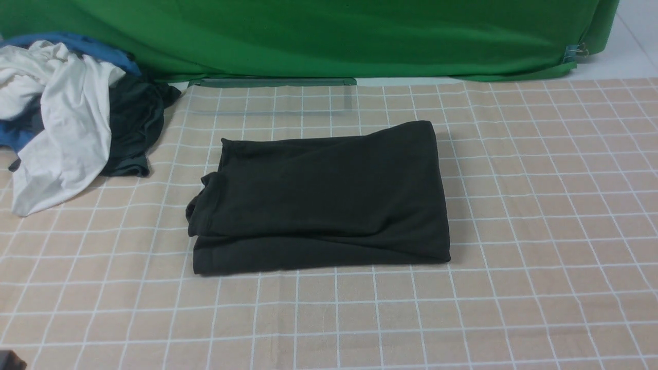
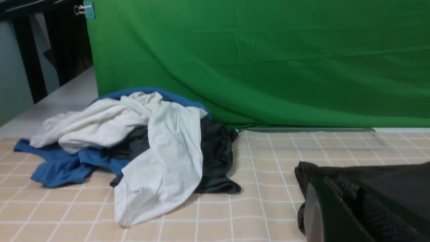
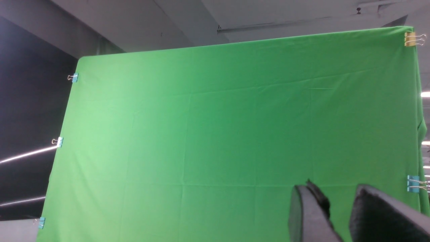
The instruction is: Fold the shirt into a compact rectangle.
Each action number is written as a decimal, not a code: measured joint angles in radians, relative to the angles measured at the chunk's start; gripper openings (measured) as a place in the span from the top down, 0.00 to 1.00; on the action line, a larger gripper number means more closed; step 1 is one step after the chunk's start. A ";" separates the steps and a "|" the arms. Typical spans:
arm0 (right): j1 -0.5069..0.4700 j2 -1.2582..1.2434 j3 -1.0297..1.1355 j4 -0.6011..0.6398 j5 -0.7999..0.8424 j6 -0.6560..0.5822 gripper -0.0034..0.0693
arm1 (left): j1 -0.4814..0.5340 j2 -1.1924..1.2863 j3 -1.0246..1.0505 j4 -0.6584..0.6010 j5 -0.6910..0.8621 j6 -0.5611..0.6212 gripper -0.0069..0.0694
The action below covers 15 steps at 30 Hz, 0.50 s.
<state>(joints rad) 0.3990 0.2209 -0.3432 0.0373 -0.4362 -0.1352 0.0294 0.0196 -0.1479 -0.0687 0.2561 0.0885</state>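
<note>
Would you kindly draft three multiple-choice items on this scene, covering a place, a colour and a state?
1. Where does the heap of loose clothes lie relative to the black cotton shirt?
A. Far left of it
B. Far right of it
C. On top of it

2. What colour is the fabric backdrop?
A. Red
B. Green
C. Grey

3. What state is the black shirt in?
A. Spread flat, unfolded
B. Hanging from an end effector
C. Folded into a rectangle on the checked tablecloth

Answers: 1 A, the heap sits at the table's far left corner; 2 B, every view shows green cloth; 3 C, stacked layers show at its near edge.
</note>
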 joint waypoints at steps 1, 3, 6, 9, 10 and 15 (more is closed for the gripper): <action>0.000 0.000 0.000 0.000 0.000 0.000 0.63 | 0.000 -0.011 0.034 -0.001 -0.005 -0.010 0.88; 0.000 0.000 0.000 0.000 0.000 0.000 0.63 | 0.000 -0.016 0.071 0.000 -0.008 -0.021 0.88; 0.000 0.000 0.000 -0.001 0.000 0.000 0.63 | 0.000 -0.020 0.146 0.029 -0.008 -0.089 0.88; 0.000 0.000 0.000 -0.001 0.000 0.000 0.63 | -0.013 -0.020 0.154 0.043 -0.010 -0.113 0.88; 0.000 0.000 0.000 -0.001 0.000 0.000 0.63 | -0.025 -0.020 0.154 0.048 -0.012 -0.113 0.88; 0.000 0.000 0.000 -0.001 0.000 0.000 0.63 | -0.067 -0.020 0.154 0.052 -0.013 -0.096 0.88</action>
<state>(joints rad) 0.3990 0.2209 -0.3432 0.0366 -0.4362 -0.1352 -0.0380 0.0000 0.0066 -0.0169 0.2427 -0.0076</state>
